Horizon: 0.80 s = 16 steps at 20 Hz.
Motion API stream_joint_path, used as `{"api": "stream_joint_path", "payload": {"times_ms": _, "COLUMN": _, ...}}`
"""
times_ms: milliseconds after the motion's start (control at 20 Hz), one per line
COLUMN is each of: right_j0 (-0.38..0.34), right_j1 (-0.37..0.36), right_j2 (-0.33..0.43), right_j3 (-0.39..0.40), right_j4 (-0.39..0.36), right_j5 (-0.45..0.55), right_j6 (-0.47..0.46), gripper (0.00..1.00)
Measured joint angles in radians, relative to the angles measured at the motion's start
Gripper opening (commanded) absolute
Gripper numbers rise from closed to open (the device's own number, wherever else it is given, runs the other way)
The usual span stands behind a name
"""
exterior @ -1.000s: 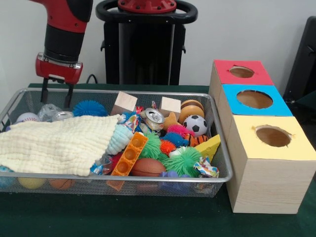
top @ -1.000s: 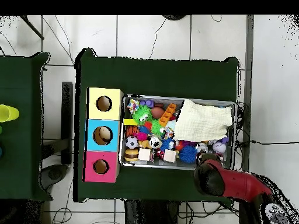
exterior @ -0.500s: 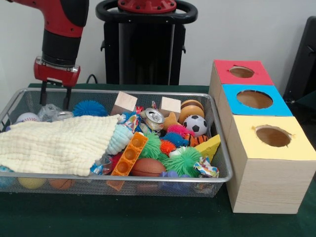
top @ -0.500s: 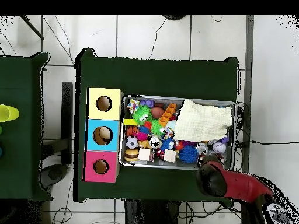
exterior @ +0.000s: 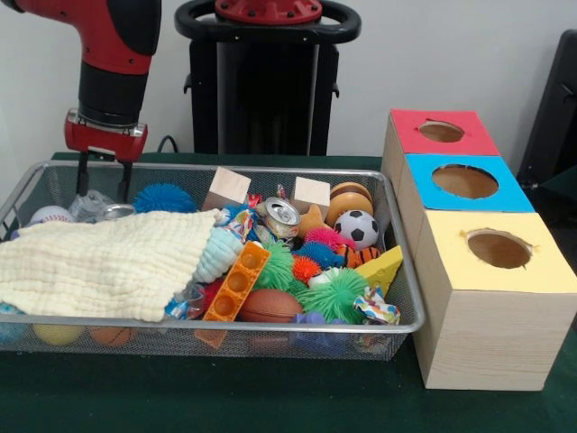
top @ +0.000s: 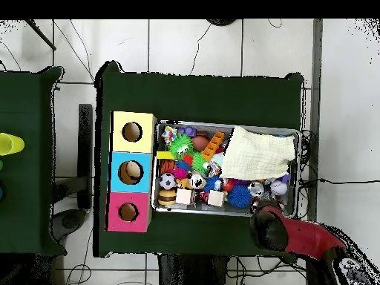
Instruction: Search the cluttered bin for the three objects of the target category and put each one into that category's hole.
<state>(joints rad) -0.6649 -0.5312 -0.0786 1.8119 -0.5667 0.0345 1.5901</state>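
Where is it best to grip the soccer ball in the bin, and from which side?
Probably from straight above, fingers closing across the middle of the soccer ball. It is round and sits on top of the pile, with the toy hamburger and bin wall crowding its sides.

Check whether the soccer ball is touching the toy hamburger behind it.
Touching. In the front view the soccer ball sits pressed against the lower front of the toy hamburger, with no gap between them; the overhead view shows them side by side too.

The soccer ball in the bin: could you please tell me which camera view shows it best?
The front view: the soccer ball sits unobstructed, its black-and-white pattern clear, beside the bin's right wall. The overhead view shows only a small speckled dot.
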Motion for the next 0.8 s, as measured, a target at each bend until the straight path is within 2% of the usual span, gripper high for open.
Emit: {"api": "stream_joint_path", "payload": {"times_ms": 800, "right_j0": 0.017, "right_j1": 0.002, "right_j2": -0.009, "right_j3": -0.010, "right_j4": -0.007, "right_j5": 0.000, "right_j6": 0.000, "gripper": 1.00}}
